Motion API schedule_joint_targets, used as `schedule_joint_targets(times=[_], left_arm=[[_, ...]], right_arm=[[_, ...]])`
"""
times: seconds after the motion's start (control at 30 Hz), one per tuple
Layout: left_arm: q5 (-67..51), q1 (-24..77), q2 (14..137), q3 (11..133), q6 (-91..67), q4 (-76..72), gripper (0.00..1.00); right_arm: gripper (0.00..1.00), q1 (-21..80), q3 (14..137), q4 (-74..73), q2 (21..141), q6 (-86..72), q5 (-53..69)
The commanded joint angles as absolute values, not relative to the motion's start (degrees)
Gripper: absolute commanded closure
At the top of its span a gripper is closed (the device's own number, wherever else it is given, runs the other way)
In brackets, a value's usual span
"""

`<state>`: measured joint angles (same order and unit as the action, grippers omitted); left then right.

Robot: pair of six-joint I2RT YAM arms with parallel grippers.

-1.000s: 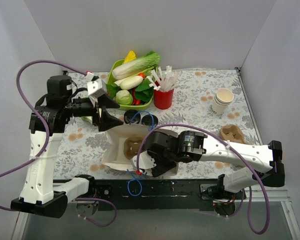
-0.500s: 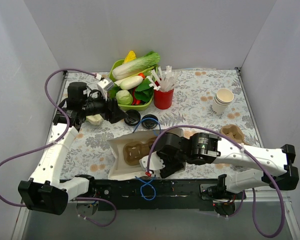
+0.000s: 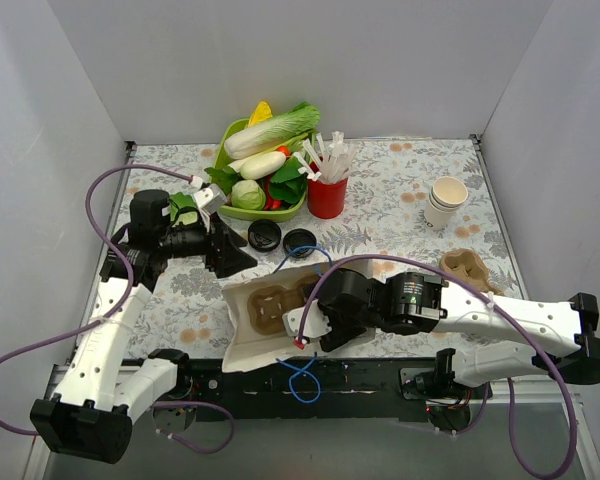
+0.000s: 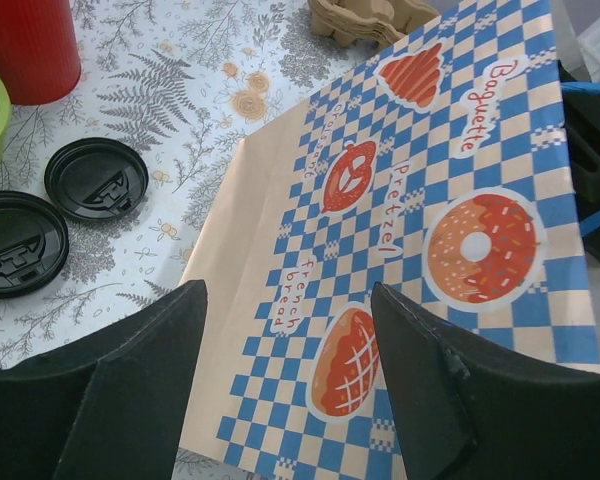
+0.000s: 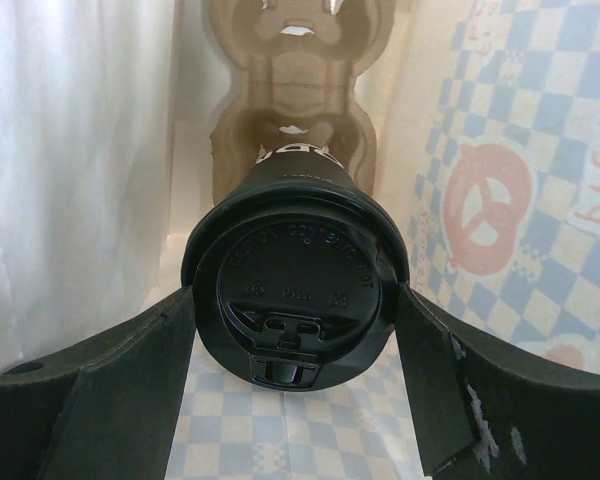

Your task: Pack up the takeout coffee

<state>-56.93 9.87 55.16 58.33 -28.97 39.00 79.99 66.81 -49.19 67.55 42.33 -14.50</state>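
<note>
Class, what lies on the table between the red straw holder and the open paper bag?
Two loose black lids, side by side, between the red straw holder and the paper bag; the top external and left wrist views show them.

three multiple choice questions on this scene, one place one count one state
1. Where is the takeout coffee?
A) between the right gripper's fingers, inside the paper bag
B) beside the stacked white cups
C) in the green bowl
2. How many loose black lids lie out?
A) one
B) two
C) four
3. The left gripper is
A) shut on a lid
B) shut on the bag
C) open, empty
Answers: 1 A, the right wrist view shows bag walls around the gripped cup; 2 B, two lie beside the bag; 3 C, its fingers stand apart.
</note>
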Motion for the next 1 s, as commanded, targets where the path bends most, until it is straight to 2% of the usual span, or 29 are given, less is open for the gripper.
schedule_joint_targets(times=[0.0,0.47,0.77,0.97], left_arm=[[-59.9,9.8,52.8,57.5,-27.2,39.1,0.34],[-62.7,9.8,51.6,54.1,-28.3,35.2,0.36],[-61.5,9.8,51.8,54.8,-25.9,35.3,0.36],[-60.5,9.8,51.8,53.9,-24.5,35.0,0.36]], right_arm=[[0.99,78.5,69.4,-46.1,67.1,39.7,-15.4],[0.99,76.2,68.6,-41.2,70.6,39.9,-16.6],[0.99,76.8,68.1,-47.1,67.6,39.5,-12.0],[0.99,77.0,65.7,-44.0,67.3,40.3,-15.8]])
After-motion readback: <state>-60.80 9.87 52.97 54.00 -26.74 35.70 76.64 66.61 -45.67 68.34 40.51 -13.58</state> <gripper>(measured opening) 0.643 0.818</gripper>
